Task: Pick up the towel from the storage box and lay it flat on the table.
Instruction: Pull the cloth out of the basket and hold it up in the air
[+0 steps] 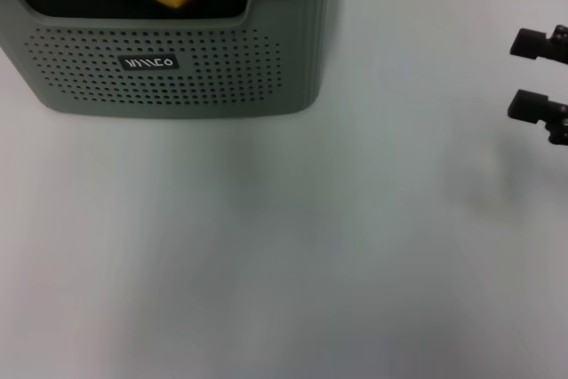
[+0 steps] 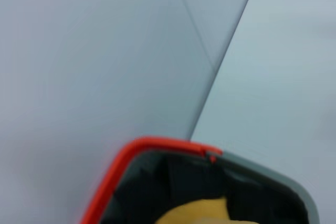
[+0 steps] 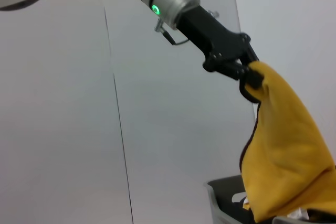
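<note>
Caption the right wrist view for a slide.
Left gripper lifts the towel above the storage box.

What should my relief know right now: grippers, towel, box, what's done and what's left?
Left gripper: shut on the towel, holding it up by one edge over the storage box; the lower part hangs down into the box.
Right gripper: open, empty, above the table on the right.
Done: towel grasped and raised.
Left: lift it clear of the box, spread it flat on the table.
</note>
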